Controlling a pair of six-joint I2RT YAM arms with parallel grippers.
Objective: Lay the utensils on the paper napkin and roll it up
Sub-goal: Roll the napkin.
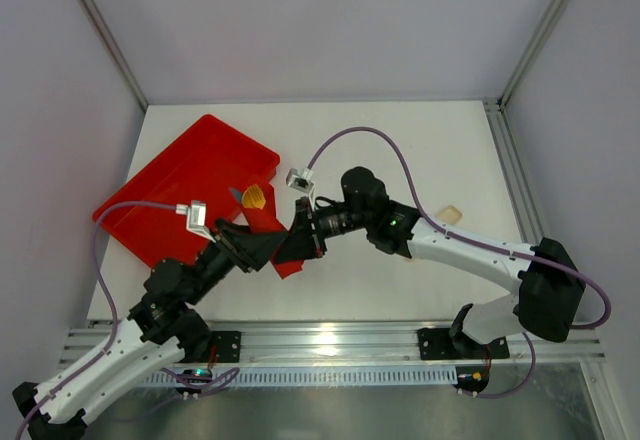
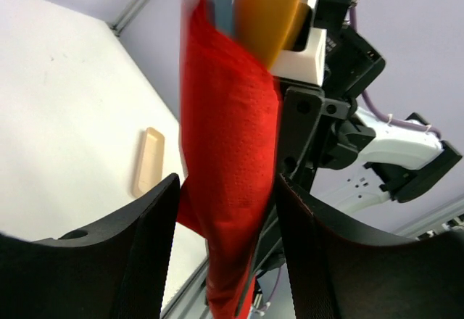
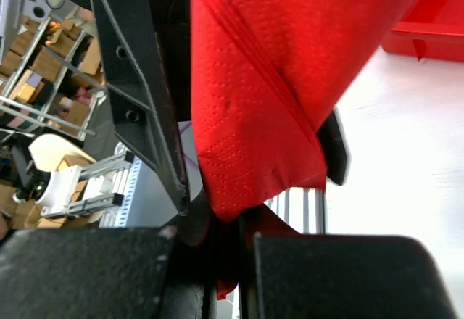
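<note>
Red paper napkin (image 1: 288, 245), bunched and lifted just right of the tray (image 1: 190, 175), is pinched by the closed right gripper (image 3: 232, 261) and flanked by the wide-parted left gripper (image 2: 225, 196), while one small tan object is seen on the table (image 1: 400, 140) farther right.

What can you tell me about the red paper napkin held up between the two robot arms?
The paper napkin is thin red paper, embossed with tiny dots, loosely rolled and creased into a bundle. It hangs roughly upright in the air. The right pincer is shut on one end; the left pincer stands open with a finger on each side. An orange-tan utensil and a grey-blue piece poke out of the top.
</note>
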